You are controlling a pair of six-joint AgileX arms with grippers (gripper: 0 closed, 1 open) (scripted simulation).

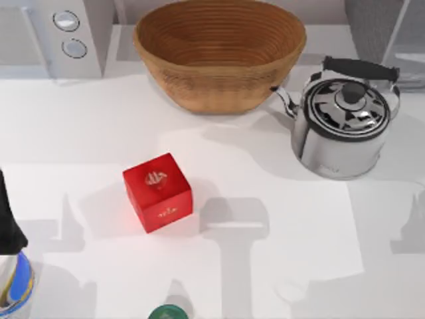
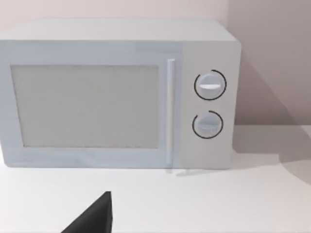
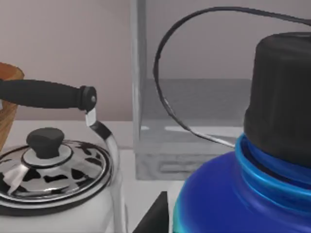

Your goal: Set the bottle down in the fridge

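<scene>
The bottle (image 3: pixel 228 194) looms close in the right wrist view: shiny blue body, black screw cap, thin wire loop arching over it. My right gripper is shut on it, and one dark finger (image 3: pixel 156 214) shows at its side. The bottle hangs at about the height of the kettle's lid. Behind it stands the fridge (image 3: pixel 194 141), a pale grey box with its front open and a bare floor inside. The fridge (image 1: pixel 375 23) sits at the table's back right corner in the top view. A dark part of my left gripper (image 2: pixel 92 218) faces the microwave.
A steel kettle (image 1: pixel 345 126) with a black handle stands just in front of the fridge. A wicker basket (image 1: pixel 219 53) sits at the back middle and a microwave (image 1: pixel 66 33) at the back left. Near the front are a red cube (image 1: pixel 158 193), a white-and-blue vessel (image 1: pixel 13 279) and a green-topped round object (image 1: pixel 166 312).
</scene>
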